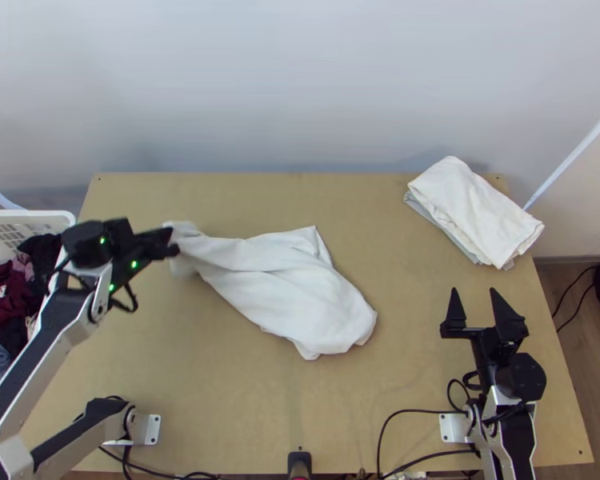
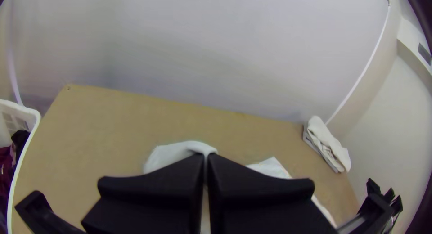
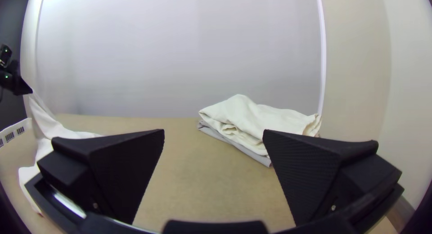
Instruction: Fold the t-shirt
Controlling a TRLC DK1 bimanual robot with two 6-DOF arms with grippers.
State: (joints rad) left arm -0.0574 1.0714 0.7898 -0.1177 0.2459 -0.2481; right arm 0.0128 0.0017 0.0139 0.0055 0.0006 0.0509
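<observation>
Picture the table (image 1: 412,400) from above as a clock face, twelve at its far edge, six at the edge between your two arm bases. Your left gripper (image 1: 174,242), at ten o'clock, is closed, its two flat black fingers (image 2: 153,186) pressed together on one end of the white t-shirt (image 1: 276,280) and holding it above the wood; which part of the garment that is, you cannot tell. Your right gripper (image 1: 474,292), at three o'clock, is wide open, fingers pointing to twelve, with nothing between them. The shirt hangs narrow and creased from the closed fingers, then broadens into a loose, rumpled heap over the middle of the table, its rounded far end lying toward four o'clock. It is bunched, soft wrinkles running along it, with one pointed corner toward twelve and another toward six. At two o'clock, well apart from the shirt, sits a folded stack (image 1: 472,208), white cloth over grey. Beyond the table's nine o'clock side stands a white basket (image 1: 56,216) of dark and coloured clothes (image 1: 2,300).
</observation>
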